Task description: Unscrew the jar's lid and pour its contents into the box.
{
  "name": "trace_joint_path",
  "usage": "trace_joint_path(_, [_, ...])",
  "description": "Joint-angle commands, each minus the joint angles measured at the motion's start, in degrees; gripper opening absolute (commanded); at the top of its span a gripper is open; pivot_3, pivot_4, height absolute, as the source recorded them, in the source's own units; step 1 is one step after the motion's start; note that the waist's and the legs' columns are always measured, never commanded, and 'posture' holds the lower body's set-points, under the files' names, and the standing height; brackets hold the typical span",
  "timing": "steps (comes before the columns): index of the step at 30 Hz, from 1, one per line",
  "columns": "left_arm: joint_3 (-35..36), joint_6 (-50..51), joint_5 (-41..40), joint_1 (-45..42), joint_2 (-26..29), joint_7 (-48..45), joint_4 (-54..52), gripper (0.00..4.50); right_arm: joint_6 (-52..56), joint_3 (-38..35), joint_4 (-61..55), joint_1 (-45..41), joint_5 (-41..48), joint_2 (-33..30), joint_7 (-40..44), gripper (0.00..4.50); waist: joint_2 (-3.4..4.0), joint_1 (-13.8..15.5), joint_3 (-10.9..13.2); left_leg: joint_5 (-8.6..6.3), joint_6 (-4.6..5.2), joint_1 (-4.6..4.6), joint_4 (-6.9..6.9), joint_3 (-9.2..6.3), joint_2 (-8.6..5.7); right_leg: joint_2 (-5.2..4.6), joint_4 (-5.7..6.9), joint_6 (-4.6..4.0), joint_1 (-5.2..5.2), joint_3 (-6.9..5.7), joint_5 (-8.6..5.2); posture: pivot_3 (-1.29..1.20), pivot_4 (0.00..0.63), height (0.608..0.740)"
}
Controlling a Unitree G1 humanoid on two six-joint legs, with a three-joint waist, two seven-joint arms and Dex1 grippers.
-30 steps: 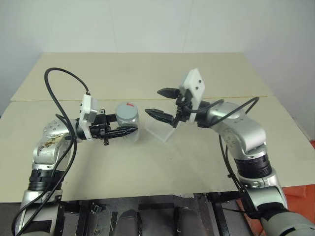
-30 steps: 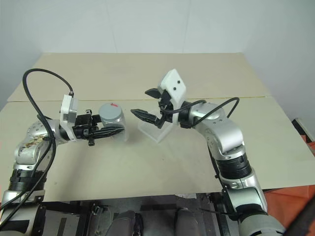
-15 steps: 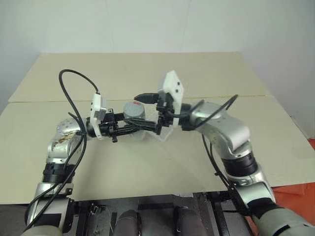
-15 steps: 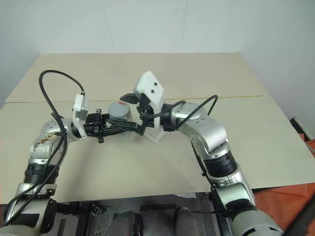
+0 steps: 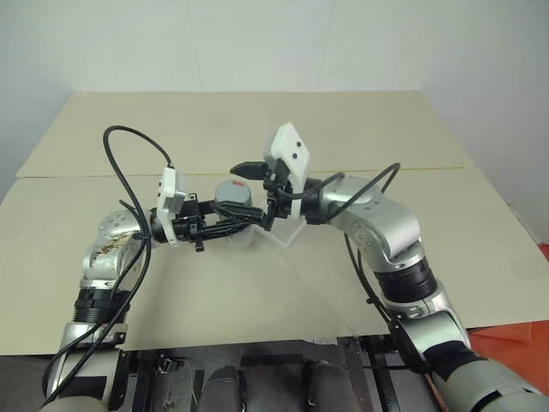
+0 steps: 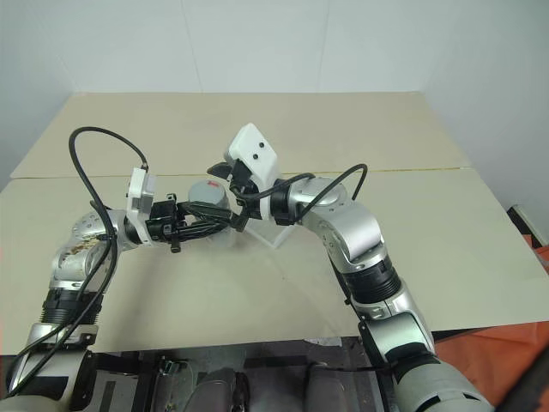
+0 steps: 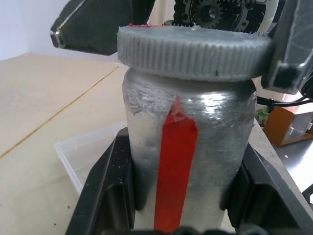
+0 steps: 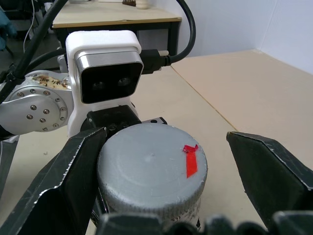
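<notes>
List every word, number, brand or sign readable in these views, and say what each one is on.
None: no view carries legible text.
The jar has a plain red tape strip down its silvery body, with no lettering.
The lid bears a small red tape scrap, unmarked.
The clear box is blank.
</notes>
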Motion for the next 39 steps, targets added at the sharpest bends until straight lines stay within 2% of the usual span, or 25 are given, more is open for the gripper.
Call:
trace_joint_path(1, [2.13,-0.17,-1.85,1.14,1.39,-0.47,-3.94,1.91,-1.55,-2.05,-0.87,0.26,-0.93,-1.33,-0.47,4.48,0.00,0.00,0.00,0.00,0.00,0.00,0.00,0.00,0.00,0.00,0.00,0.00,0.00,0.00,0.00,0.00,0.150,0.740])
trace_joint_path(20, [3.74,3.40,-4.19,3.92,5.18,-0.46,-8.51,1.91,-1.19,-5.22,-3.97,4.39,0.91,-5.60,0.28,4.48,0.00,0.12,0.00,-0.01,0.01,0.00,-0.01,0.01,0.00,0.00,-0.03,0.00,0.01,0.01,0.00,0.00,0.150,0.740])
trace_joint_path(32, [3.82,2.60,-3.31,2.79,4.69,0.31,-7.08,1.91,-0.97,-5.47,-6.56,6.05,2.14,-9.03,4.14,4.48,0.00,0.21,0.00,-0.01,0.02,-0.01,-0.01,0.00,0.00,0.00,-0.07,0.00,0.00,0.01,0.00,0.00,0.150,0.740])
trace_joint_path(39, [2.31,1.09,-1.80,0.80,3.08,0.70,-4.45,1.91,-0.17,-5.03,-9.37,5.95,5.13,-7.36,5.19,4.48,0.00,0.09,0.00,-0.01,0.02,0.03,0.00,0.00,0.00,0.00,-0.12,0.00,0.02,0.01,0.00,0.00,0.150,0.740])
